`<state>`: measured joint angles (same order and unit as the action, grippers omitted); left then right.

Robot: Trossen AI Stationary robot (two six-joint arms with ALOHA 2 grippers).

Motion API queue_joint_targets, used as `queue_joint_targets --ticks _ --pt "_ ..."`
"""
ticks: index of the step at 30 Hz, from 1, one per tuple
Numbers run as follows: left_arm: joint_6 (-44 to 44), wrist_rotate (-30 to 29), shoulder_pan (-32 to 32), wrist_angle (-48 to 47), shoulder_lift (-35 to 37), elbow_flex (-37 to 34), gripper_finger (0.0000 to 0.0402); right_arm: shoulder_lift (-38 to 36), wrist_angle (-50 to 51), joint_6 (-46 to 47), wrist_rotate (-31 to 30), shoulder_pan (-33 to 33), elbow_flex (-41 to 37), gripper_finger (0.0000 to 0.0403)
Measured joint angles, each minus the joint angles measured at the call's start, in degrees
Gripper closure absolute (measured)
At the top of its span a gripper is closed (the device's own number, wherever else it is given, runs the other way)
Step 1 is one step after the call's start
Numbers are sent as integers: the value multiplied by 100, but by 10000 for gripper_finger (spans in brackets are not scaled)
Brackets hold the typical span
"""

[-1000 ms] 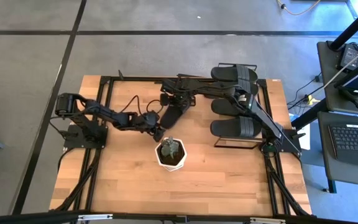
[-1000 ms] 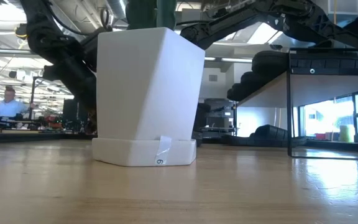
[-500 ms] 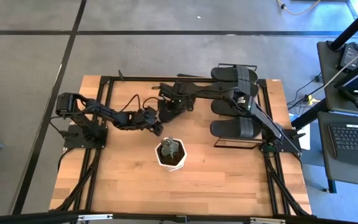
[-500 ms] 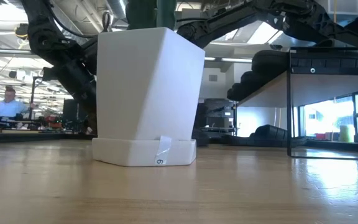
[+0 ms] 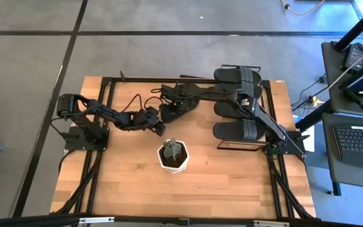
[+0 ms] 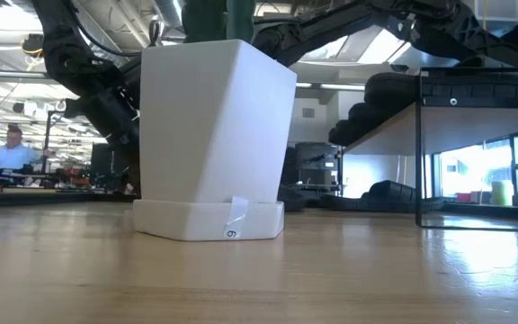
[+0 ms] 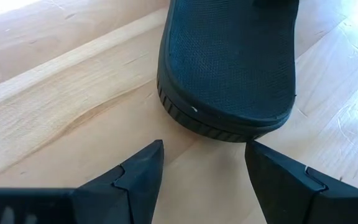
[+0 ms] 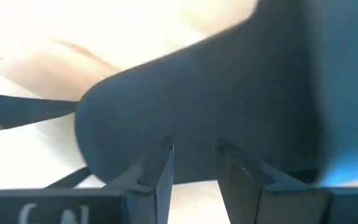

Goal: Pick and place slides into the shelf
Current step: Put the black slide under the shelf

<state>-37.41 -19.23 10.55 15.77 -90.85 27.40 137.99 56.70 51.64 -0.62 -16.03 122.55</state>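
right gripper [image 5: 169, 108] pinching slide [image 7: 229, 62] near table [image 5: 232, 183] far edge | left gripper [image 7: 204, 165] spread, just beside its heel

I am standing in a robotics lab or open engineering workspace. A wooden tabletop [image 5: 131, 183] on a black frame is sitting on grey concrete floor [image 5: 30, 75] crossed by dark lines. Just right of the tabletop, a desk is carrying a laptop [image 5: 357, 142] and trailing cables. Beyond the tabletop, a person [image 6: 12, 153] is sitting at a workstation under exposed ceiling lights and ductwork.
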Motion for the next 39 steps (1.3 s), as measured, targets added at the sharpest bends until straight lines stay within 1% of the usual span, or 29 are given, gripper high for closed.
queue_joint_targets --ticks 2,5,8,9,11,12,14,16,19,24,26,39 --pt "-2 19 0 0 0 0 184 0 289 -268 -309 -50 246 288" --pt "-2 29 0 5 2 0 184 -7 691 -784 -936 -150 716 288" --pt "-4 50 7 6 3 2 184 -23 842 -1847 -1486 -229 1245 288" --pt "-4 67 8 7 4 2 184 -73 723 -2288 -1645 -247 1261 288" --pt "-5 120 24 14 4 4 184 -221 410 -2966 -1676 -318 1138 288" --pt "-16 179 39 28 7 4 184 -240 412 -3092 -1659 -353 1141 288" --pt "-122 278 63 37 11 9 184 -245 485 -3081 -1501 -479 1173 288" --pt "-217 342 76 52 13 10 184 -241 559 -3074 -1486 -612 1148 288" --pt "-260 421 76 72 13 13 184 -240 364 -3068 -1508 -770 1056 288" --pt "-300 501 76 79 14 15 184 -240 215 -2720 -1404 -977 754 288" --pt "-302 509 76 80 15 15 184 -240 209 -2628 -1265 -1031 574 288" --pt "-323 599 157 148 15 15 184 -227 -868 -2639 -1245 -1004 -562 288"
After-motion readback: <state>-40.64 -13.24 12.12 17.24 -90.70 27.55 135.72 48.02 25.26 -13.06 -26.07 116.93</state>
